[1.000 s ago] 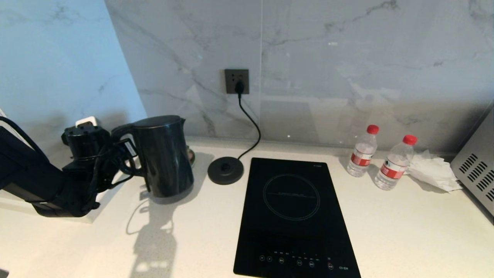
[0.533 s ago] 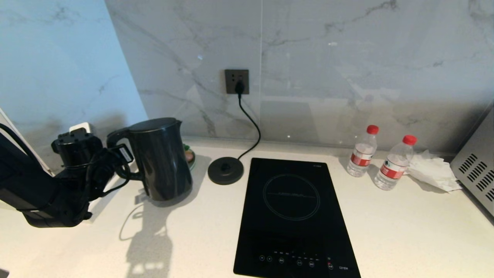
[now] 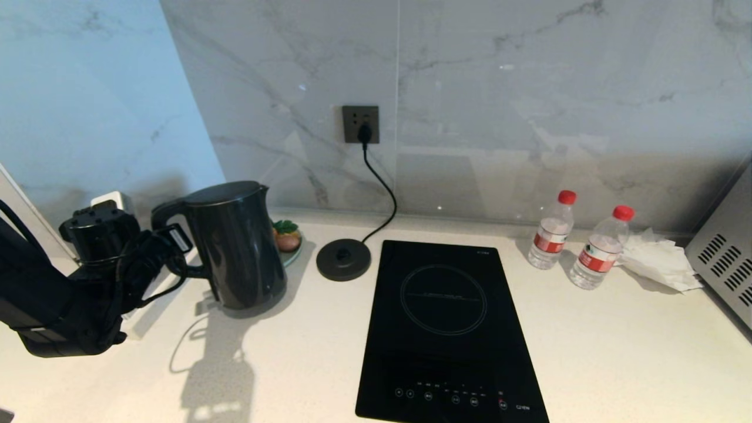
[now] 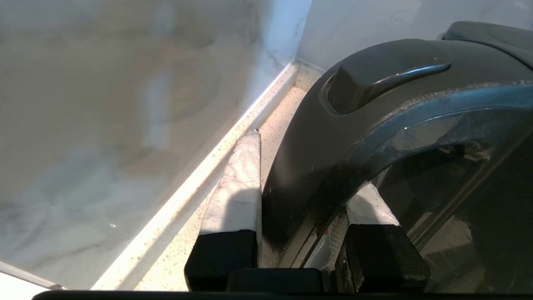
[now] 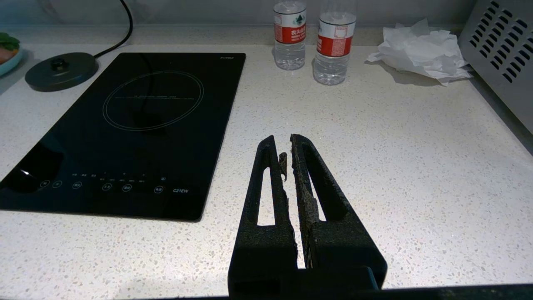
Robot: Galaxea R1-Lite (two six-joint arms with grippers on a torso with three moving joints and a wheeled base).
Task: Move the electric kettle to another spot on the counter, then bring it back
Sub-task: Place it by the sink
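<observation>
The electric kettle [image 3: 238, 244] is a tall glossy black jug at the left of the off-white speckled counter [image 3: 617, 352], just left of its base disc. My left gripper [image 3: 176, 249] reaches in from the left and is shut on the kettle's loop handle [image 4: 316, 166]; one white-padded finger [image 4: 239, 183] presses the handle's outside and the other sits inside the loop. Whether the kettle's bottom touches the counter I cannot tell. My right gripper [image 5: 284, 139] hovers shut and empty over bare counter [image 5: 395, 166] right of the hob, outside the head view.
The round black corded base disc [image 3: 343, 258] lies between kettle and black induction hob [image 3: 443, 329]. A small plate of food [image 3: 288, 239] sits behind the kettle. Two red-capped water bottles [image 3: 549, 232], crumpled tissue [image 3: 661, 261] and a metal appliance [image 3: 725, 258] stand at the right.
My left arm has carried the kettle leftwards, away from the base disc. The small plate of food behind it has come into view. The right arm has kept still.
</observation>
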